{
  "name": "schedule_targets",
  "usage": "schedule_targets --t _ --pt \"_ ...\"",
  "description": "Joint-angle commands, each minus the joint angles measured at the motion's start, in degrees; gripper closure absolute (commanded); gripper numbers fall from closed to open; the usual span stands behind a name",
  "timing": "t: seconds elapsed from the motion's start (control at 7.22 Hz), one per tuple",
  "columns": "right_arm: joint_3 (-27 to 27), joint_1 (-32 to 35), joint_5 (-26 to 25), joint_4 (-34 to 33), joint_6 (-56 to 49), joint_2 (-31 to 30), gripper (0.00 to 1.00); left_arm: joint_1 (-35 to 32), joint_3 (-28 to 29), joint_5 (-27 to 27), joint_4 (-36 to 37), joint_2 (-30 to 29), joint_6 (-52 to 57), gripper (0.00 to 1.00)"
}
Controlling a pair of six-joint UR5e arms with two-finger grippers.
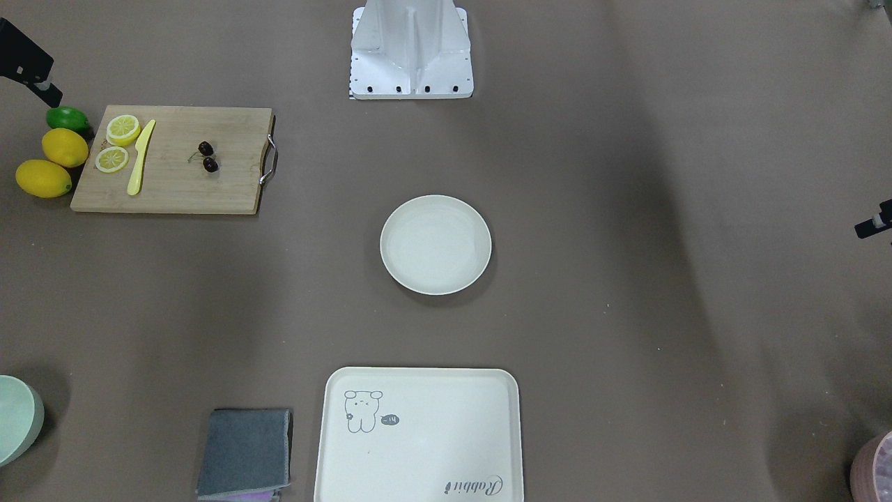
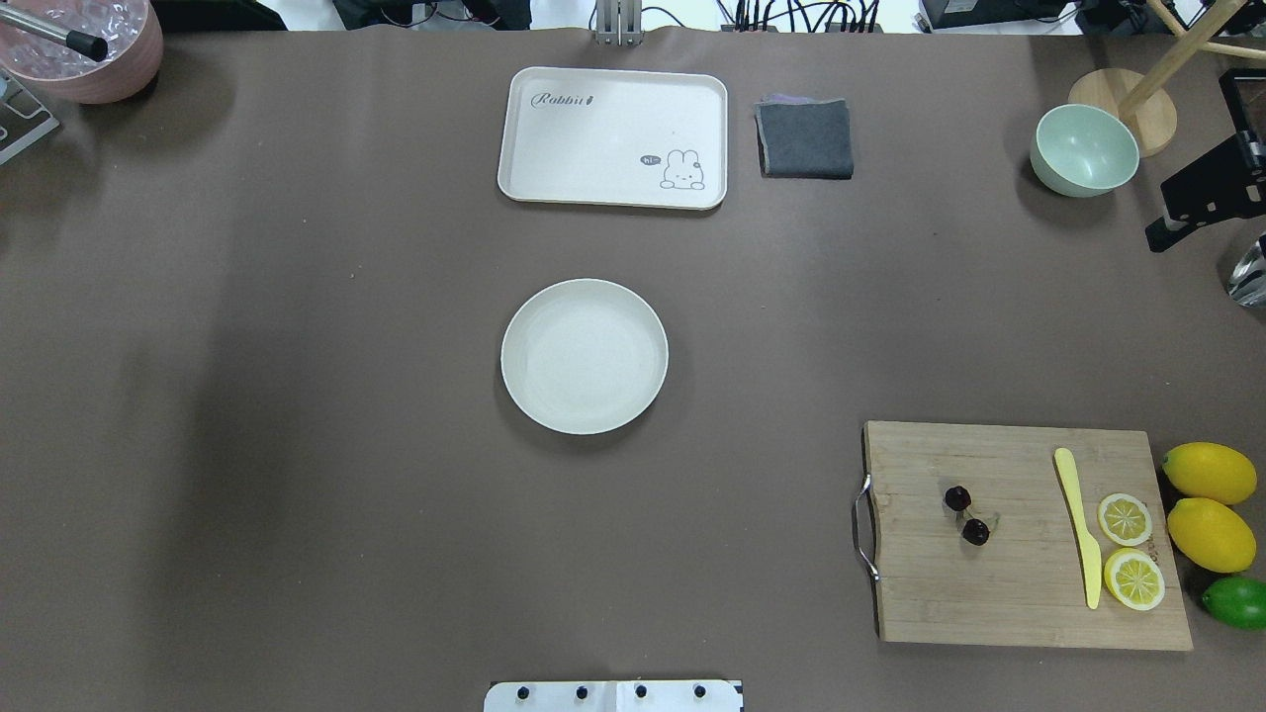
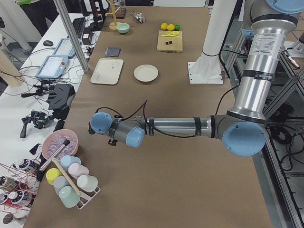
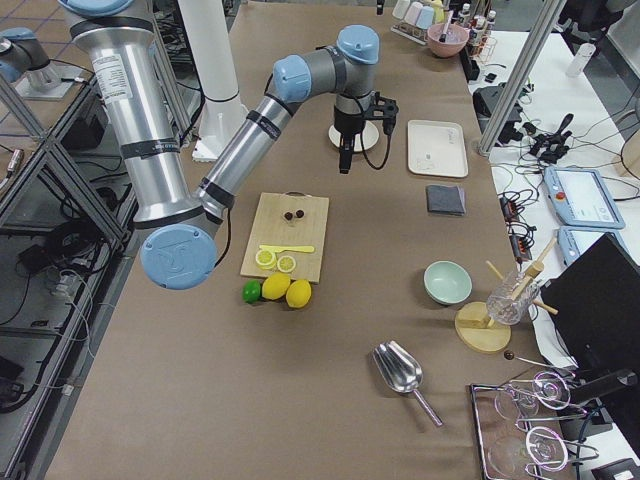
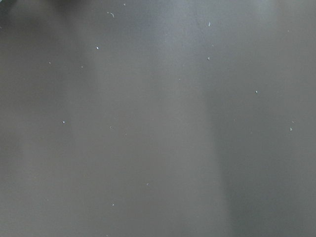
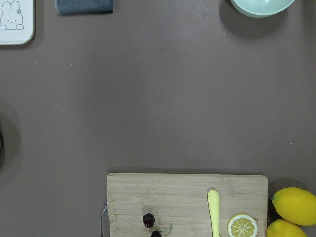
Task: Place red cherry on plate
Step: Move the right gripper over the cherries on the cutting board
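Dark maroon cherry pair point(image 2: 966, 515) on wooden cutting board point(image 2: 989, 593) | round cream plate point(image 2: 584, 297) well apart | left gripper point(image 3: 91, 128), right gripper point(image 4: 345, 165): open.

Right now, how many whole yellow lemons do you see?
2. One lemon lies on the table just off the cutting board's short end; the other lemon sits right beside it, next to the lime. None appears hidden.

The red cherry point(image 6: 148, 220) pair lies on a wooden cutting board point(image 6: 177, 195), toward the end with the metal handle point(image 6: 103, 219). Near the opposite end lie a yellow plastic knife point(image 6: 214, 212) and a lemon slice point(image 6: 242, 225). Two whole lemons point(image 6: 295, 205) sit on the brown worktop point(image 6: 158, 98) just past that edge. Well apart from the board, a mint-green bowl point(image 6: 261, 6), a grey cloth point(image 6: 84, 6) and a rabbit-printed tray point(image 6: 15, 22) are cut off by the frame.
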Motion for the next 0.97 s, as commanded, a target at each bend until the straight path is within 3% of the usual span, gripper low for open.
schedule_targets --t 0.0,0.28,0.42,0.83 --pt "0.8 -2.9 -2.1 0.2 3.4 -0.8 0.0 1.7 0.5 -0.1 2.2 -2.6 -0.1 0.02" --pt "2.0 -8.2 -3.4 1.8 9.4 -1.1 0.0 1.9 0.0 -0.1 2.3 -2.6 -0.1 0.02" --pt "5.8 -10.8 -4.2 3.3 11.0 -5.4 0.0 2.6 0.5 0.2 2.3 -3.1 0.1 0.02" --pt "7.2 -19.6 -14.1 17.5 21.4 -15.3 0.0 2.9 2.8 0.5 2.7 -6.1 -0.1 0.02"
